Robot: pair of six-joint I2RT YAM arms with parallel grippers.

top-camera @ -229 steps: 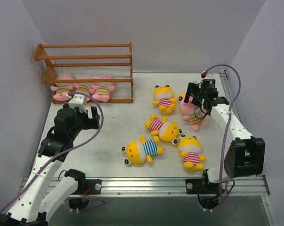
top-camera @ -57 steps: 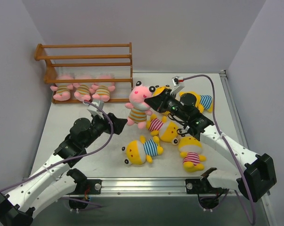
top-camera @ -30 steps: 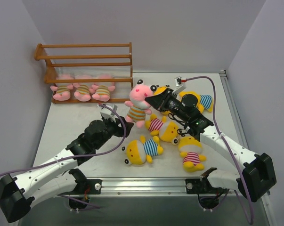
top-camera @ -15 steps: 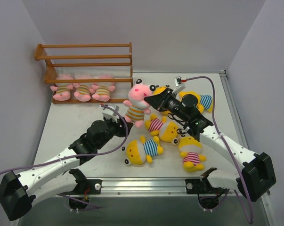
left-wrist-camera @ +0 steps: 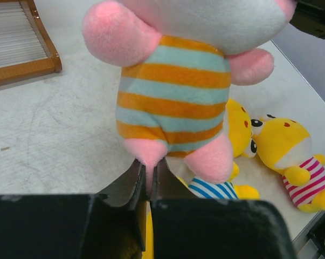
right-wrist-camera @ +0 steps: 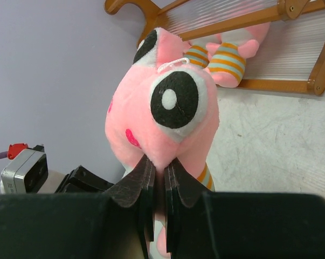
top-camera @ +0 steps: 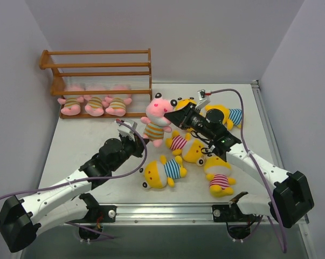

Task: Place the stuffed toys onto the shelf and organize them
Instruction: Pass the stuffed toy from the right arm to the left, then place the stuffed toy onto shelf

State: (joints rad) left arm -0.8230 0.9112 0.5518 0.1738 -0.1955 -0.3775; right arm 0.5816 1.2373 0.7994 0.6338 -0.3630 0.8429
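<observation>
The pink plush animal in a tan-and-pale-blue striped shirt (top-camera: 157, 120) is held up clear of the grey table (top-camera: 70, 129) between the two arms, gripped at both ends. The right gripper (right-wrist-camera: 159, 162) has its jaws pressed almost together on a fold of fur at the edge of the head, and the face swells just above them. The left gripper (left-wrist-camera: 149, 164) takes the other end. Its jaws are drawn close on the tip of one pink foot, and the striped belly rises directly beyond them.

A double hold like this reads as a hand-over. The orange-brown wooden three-tier rack (top-camera: 150, 81) stands well beyond the left jaws at the back left corner, past the toy from the right jaws. Passing the toy to the left arm looks like the sensible way to get it there.

Three matching pink plush animals (top-camera: 95, 103) lie in a row on the rack's lowest tier, with a gap at its right end. That slot seems meant for this fourth one. The yellow plush animals in pink- and blue-striped shirts (top-camera: 186, 147) lie under and beside the right jaws, not yet sorted.

The pinch on the foot is thin. If the right jaws let go, the toy may flop over or slip, so a deeper bite would be safer.
</observation>
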